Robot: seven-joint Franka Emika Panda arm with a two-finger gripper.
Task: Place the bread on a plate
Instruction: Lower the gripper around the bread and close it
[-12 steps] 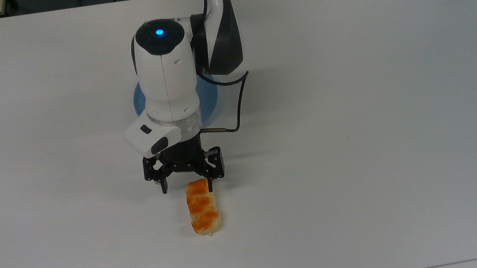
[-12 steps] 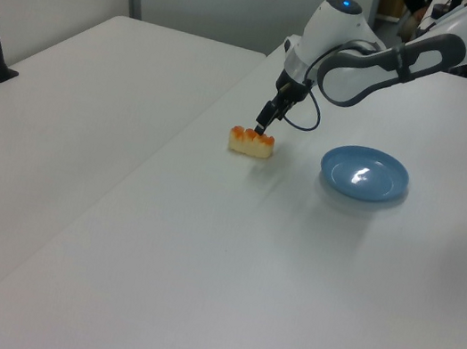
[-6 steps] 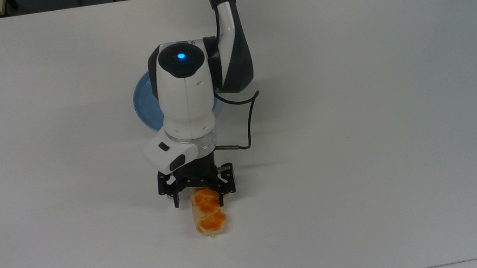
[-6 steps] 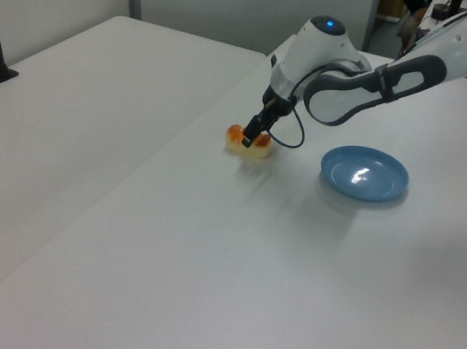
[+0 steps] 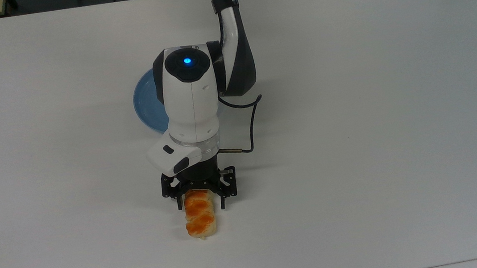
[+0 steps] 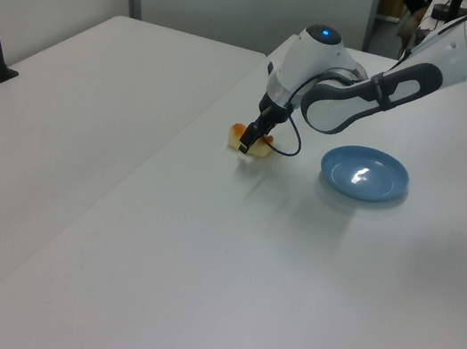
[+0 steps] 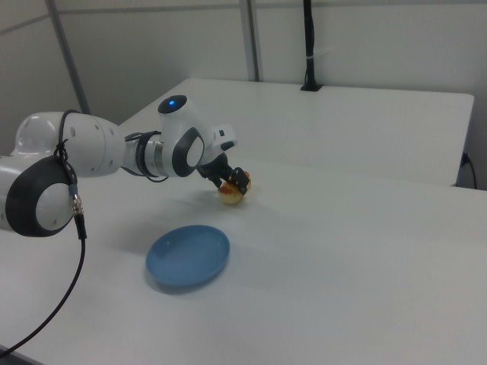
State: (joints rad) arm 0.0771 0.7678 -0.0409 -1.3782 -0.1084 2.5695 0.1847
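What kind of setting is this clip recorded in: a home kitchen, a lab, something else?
Most likely a robotics lab or test room, not a kitchen. A robot arm works over a bare white table holding just a blue plate and a bread roll; plain partition walls stand behind it.

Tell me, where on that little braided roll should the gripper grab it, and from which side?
Probably across its narrow width, coming from above. The bread lies flat on the table, long and slim, so its two pale long sides offer parallel faces. The open gripper already straddles the end nearest the arm, a finger on each side; nearer the middle might balance better.
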